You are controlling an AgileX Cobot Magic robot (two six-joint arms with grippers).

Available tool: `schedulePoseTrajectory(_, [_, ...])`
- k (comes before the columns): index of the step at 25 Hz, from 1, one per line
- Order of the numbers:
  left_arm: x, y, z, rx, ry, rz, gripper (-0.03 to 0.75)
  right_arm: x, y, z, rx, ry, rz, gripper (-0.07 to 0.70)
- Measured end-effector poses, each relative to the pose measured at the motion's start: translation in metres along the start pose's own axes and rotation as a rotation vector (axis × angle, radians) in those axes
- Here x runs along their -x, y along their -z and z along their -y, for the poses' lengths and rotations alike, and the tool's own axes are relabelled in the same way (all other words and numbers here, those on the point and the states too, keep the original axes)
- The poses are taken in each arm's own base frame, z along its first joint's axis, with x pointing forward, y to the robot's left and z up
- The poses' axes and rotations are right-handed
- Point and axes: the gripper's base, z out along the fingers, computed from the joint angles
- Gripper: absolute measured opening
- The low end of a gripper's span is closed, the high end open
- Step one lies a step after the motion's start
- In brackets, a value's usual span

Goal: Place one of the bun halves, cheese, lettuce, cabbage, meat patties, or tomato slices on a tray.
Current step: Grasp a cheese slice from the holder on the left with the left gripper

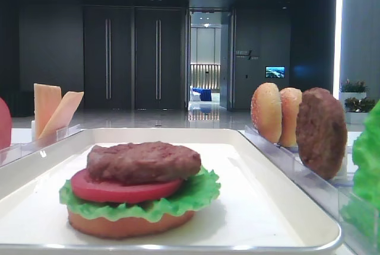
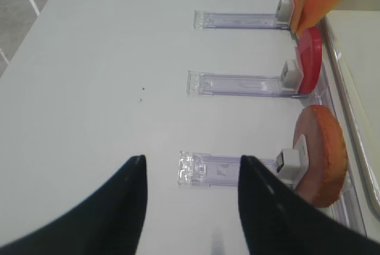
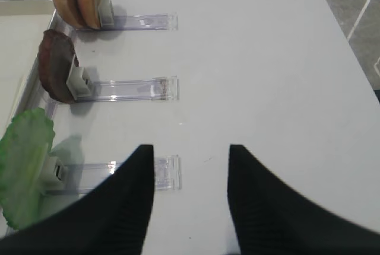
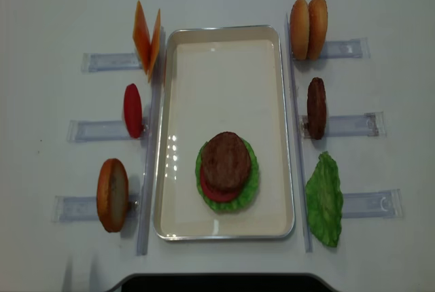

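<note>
The white tray (image 4: 224, 54) holds a stack: flat bun half (image 1: 119, 225), lettuce (image 1: 196, 198), tomato slice (image 1: 119, 191) and meat patty (image 4: 226, 161) on top. Left of the tray, racks hold two cheese slices (image 4: 146, 37), a tomato slice (image 4: 132, 110) and a bun half (image 4: 112, 194). On the right stand two bun halves (image 4: 308, 27), a patty (image 4: 316, 107) and lettuce (image 4: 325, 200). Cabbage is out of view. My left gripper (image 2: 191, 166) hovers open and empty over the table by the bun rack's outer end. My right gripper (image 3: 190, 151) is open and empty beside the lettuce rack.
Clear plastic racks (image 4: 102, 129) stick out sideways from both long sides of the tray. A dark shape (image 4: 217, 282) lies at the near table edge. The floor shows beyond the table's outer edges (image 3: 356, 6) in the wrist views.
</note>
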Motion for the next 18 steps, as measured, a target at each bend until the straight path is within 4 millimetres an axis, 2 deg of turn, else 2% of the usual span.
schedulePoseTrajectory(18, [0.0,0.0,0.0,0.0,0.0,0.0,0.382,0.0,0.0,0.0,0.0,0.0,0.0,0.285])
